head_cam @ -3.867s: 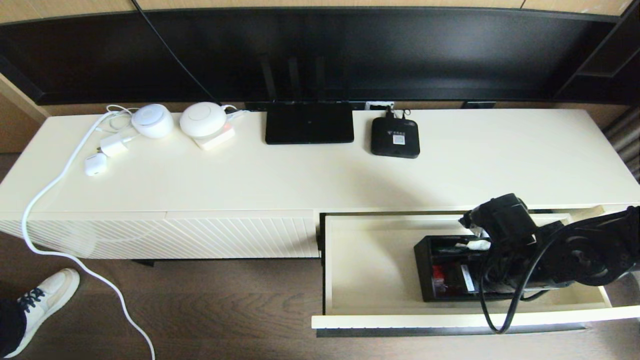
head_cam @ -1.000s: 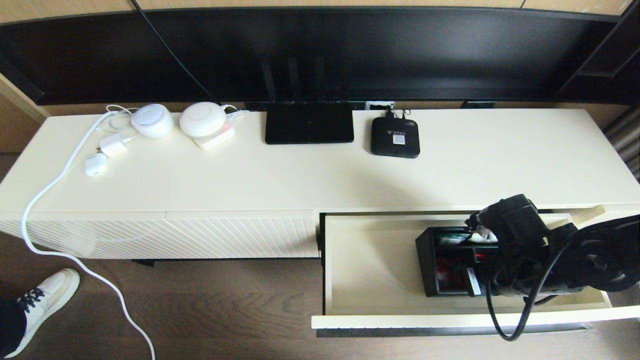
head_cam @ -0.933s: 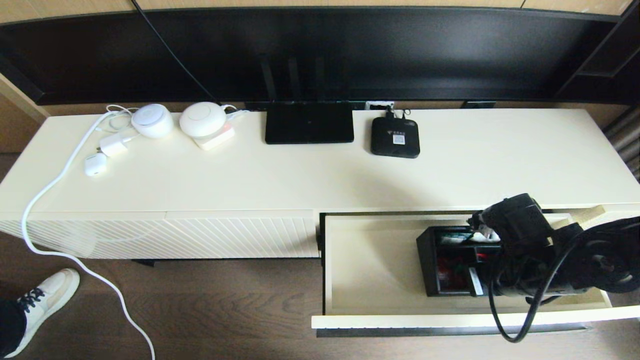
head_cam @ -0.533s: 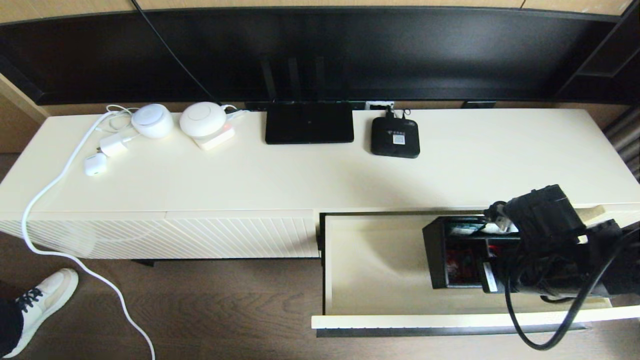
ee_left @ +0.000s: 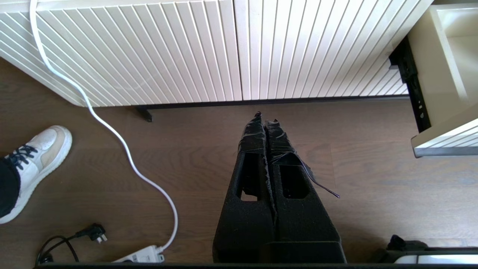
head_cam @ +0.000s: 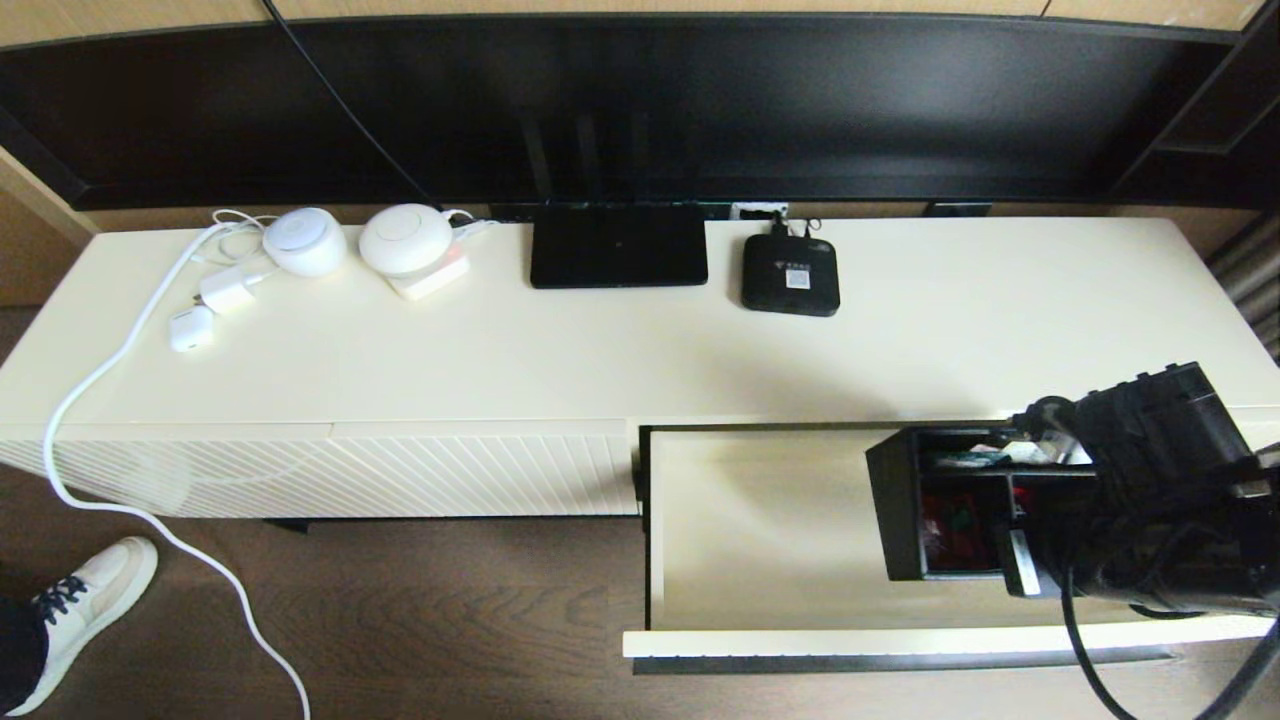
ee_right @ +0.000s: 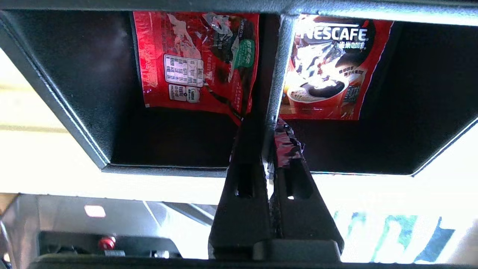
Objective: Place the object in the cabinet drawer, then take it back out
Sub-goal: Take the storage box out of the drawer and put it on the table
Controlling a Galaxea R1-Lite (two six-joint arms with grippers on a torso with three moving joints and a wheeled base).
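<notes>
The right gripper [ee_right: 269,138] pinches the thin wall between two compartments of the black organizer box [head_cam: 945,505], one finger on each side of it, and red coffee sachets [ee_right: 194,59] lie in the compartments on both sides. Compared with a moment ago the box is higher and more toward three o'clock; it looks bigger from above and its far edge now covers the back edge of the open drawer [head_cam: 760,530], so I judge it is lifted free from the drawer floor. This means that the putting-in part is done and the taking-out part is now going on. The box hangs over the three o'clock half of the drawer, not yet over the cabinet top [head_cam: 560,350]. To finish, it should travel toward twelve o'clock and be set on the top, away from the router [head_cam: 618,245] and the small set-top box [head_cam: 790,275]. Held only by one thin wall, the box could tilt or slip. The left gripper [ee_left: 266,125] hangs low over the wooden floor [ee_left: 186,149], in front of the ribbed panel [ee_left: 224,48], with its fingers pressed together and holding nothing.
</notes>
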